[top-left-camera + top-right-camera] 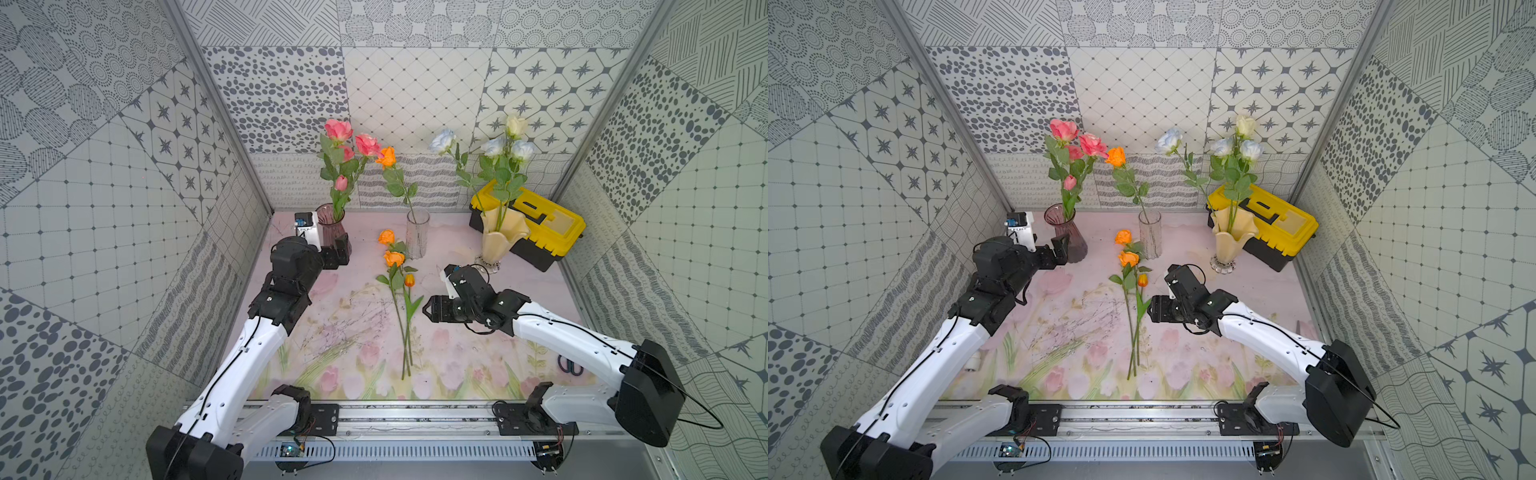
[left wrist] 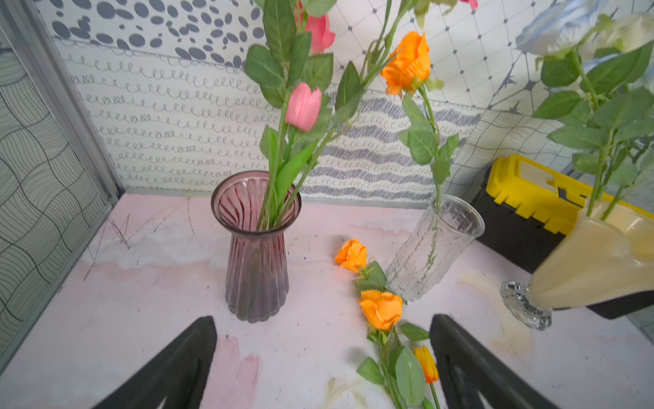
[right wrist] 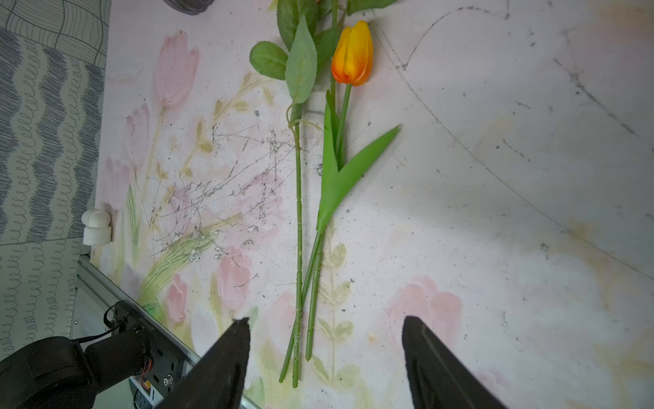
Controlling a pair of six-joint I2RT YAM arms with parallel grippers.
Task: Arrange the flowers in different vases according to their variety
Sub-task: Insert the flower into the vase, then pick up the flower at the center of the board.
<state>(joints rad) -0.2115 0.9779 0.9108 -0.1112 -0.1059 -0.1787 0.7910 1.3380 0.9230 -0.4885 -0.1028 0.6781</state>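
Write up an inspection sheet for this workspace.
Surface: tulip-print cloth, scuffed and stained.
Job's things: pink flowers in purple vase; one orange rose in clear vase; white and blue roses in cream vase; two loose roses and an orange tulip lying on the cloth.
Clutter: toolbox behind cream vase; what look like scissors by the right wall; small white piece at the cloth's left edge.
Grippers: left gripper open, empty, near purple vase; right gripper open, empty, beside the lying stems.
Cables: black cable on each arm; loose wires under the rail.
Surroundings: patterned wall panels on three sides.
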